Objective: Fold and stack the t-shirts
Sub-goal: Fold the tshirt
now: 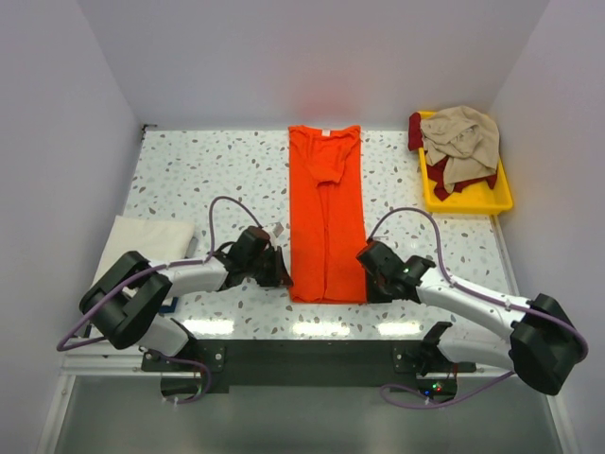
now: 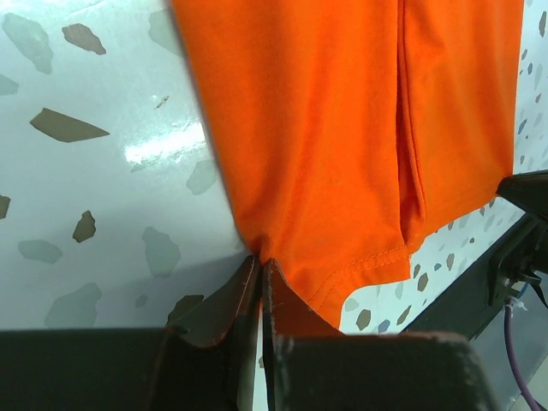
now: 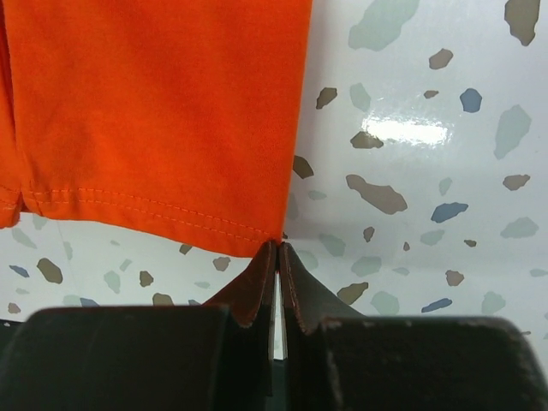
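The orange t-shirt [image 1: 326,218] lies flat at the middle of the desk [image 1: 189,170], already narrowed into a long strip. Its long axis runs from 6 to 12 o'clock, with the collar [image 1: 324,132] at the 12 o'clock end and the hem [image 1: 326,298] at the 6 o'clock end, nearest the arm bases. The left hand [image 2: 259,259] is pressed narrow on the hem's 7 o'clock corner, with cloth caught between its fingers. The right hand [image 3: 278,244] is closed just as narrow on the 5 o'clock corner, though only the very tip of that corner seems to be in its pinch. The step looks like a crosswise fold, carrying the hem toward the collar. To do it well, both hands should lift together and only a little. They should keep the hem taut between them so it does not sag, then travel straight toward 12 o'clock at the same pace, so the edges land square on the strip. The right hand's shallow grip is the risk, since a jerk could pull the corner free. Beige [image 1: 463,142] and dark red [image 1: 440,175] tees wait in the yellow tray [image 1: 468,203] at 2 o'clock, and a cream-white folded cloth [image 1: 142,241] sits at 9 o'clock.
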`<move>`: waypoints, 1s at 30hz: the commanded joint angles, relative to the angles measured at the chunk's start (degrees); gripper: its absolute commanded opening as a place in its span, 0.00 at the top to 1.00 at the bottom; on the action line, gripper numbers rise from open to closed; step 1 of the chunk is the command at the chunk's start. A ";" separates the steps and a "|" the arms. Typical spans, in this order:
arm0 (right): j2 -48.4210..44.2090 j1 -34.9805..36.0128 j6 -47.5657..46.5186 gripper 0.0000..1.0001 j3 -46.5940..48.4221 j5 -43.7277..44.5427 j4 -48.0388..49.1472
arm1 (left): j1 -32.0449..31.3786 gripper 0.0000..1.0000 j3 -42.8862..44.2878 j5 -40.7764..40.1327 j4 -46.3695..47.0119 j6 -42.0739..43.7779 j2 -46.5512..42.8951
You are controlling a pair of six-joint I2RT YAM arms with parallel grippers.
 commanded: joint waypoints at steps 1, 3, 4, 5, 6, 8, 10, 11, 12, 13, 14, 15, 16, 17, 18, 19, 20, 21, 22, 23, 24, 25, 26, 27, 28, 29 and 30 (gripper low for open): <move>-0.54 0.25 2.06 0.95 -0.62 1.45 -2.16 | -0.46 0.89 0.52 -1.42 -3.55 1.23 -0.86; -0.98 0.25 2.32 0.90 -0.89 1.54 -2.51 | -0.55 0.79 0.35 -1.16 -3.63 1.32 -1.56; -1.16 0.25 2.49 0.81 -0.80 1.54 -2.86 | -0.55 0.77 0.26 -1.16 -3.90 1.41 -2.00; -1.94 0.25 2.58 0.77 -0.54 1.45 -3.30 | -0.55 0.74 0.35 -1.16 -4.07 1.58 -2.87; -2.56 0.34 2.41 0.73 0.34 1.36 -3.73 | -0.55 0.72 0.43 -1.16 -4.25 1.67 -3.23; -4.75 0.25 2.32 0.68 1.92 0.75 -4.79 | -0.55 0.71 0.96 -1.68 -6.88 2.11 -4.46; -5.73 0.25 1.97 0.68 3.33 0.40 -5.84 | -0.55 0.71 1.48 -2.12 -8.55 2.37 -5.86; -6.17 0.25 1.44 0.68 4.03 -0.04 -5.85 | -0.55 0.71 1.75 -2.30 -8.99 2.63 -6.48; -6.17 0.34 1.26 0.69 5.08 -0.48 -5.85 | -0.55 0.73 2.01 -2.30 -9.43 2.81 -7.01; -6.08 0.34 1.09 0.70 5.53 -1.44 -4.98 | -0.55 0.73 2.36 -2.30 -10.05 2.81 -7.45; -5.91 0.34 0.57 0.71 5.96 -2.06 -4.27 | -0.55 0.74 3.32 -2.21 -10.23 2.81 -8.24; -4.95 0.43 0.39 0.72 6.67 -2.67 -3.40 | -0.63 0.75 3.86 -2.04 -10.23 2.90 -8.42; -4.42 0.60 0.21 0.73 7.02 -3.38 -1.82 | -0.90 0.75 5.17 -2.12 -10.14 2.90 -8.51; -3.54 0.86 -0.05 0.73 7.46 -3.47 -1.02 | -1.16 0.76 5.79 -2.21 -9.97 2.81 -8.33; -1.62 1.30 -0.14 0.73 8.42 -3.82 -0.06 | -1.25 0.76 6.40 -2.39 -9.53 2.73 -7.72; -0.56 1.83 -0.32 0.73 8.95 -4.00 2.04 | -1.25 0.77 7.54 -1.69 -8.39 2.64 -7.02; 0.58 2.44 -0.41 0.73 9.48 -4.08 3.11 | -1.16 0.78 8.51 -1.42 -7.86 2.29 -5.10; 1.73 3.93 -0.49 0.73 10.62 -4.17 4.07 | -1.16 0.79 9.65 -1.51 -7.33 2.37 -3.86; 4.09 4.81 -0.49 0.73 11.32 -4.09 5.91 | -1.16 0.79 12.45 -2.12 -6.46 2.37 -2.63; 5.24 5.78 -0.32 0.73 11.94 -3.48 6.62 | -1.07 0.80 14.04 -2.56 -6.27 2.29 -0.10; 6.39 7.62 -0.32 0.73 13.34 -3.04 7.42 | -0.64 0.80 15.71 -2.83 -6.01 2.11 1.23; 8.83 8.33 -0.23 0.73 13.96 -2.77 8.47 | -0.03 0.81 18.08 -2.91 -5.31 1.76 2.38; 9.73 9.03 -0.23 0.74 14.58 -2.68 9.17 | 0.33 0.81 18.80 -3.26 -4.17 1.06 4.65; 10.69 10.08 -0.23 0.74 15.45 -2.16 9.96 | 0.59 0.81 19.59 -3.53 -2.68 0.62 5.89; 12.10 10.53 -0.32 0.74 15.90 -2.15 11.28 | 0.94 0.81 20.99 -2.66 -1.54 0.36 7.30; 12.81 11.06 -0.49 0.74 16.68 -1.98 11.64 | 1.12 0.82 21.61 -2.57 -1.00 0.27 9.92; 13.33 11.76 -0.41 0.74 17.04 -1.45 12.08 | 1.04 0.82 22.14 -2.91 -0.91 0.09 11.08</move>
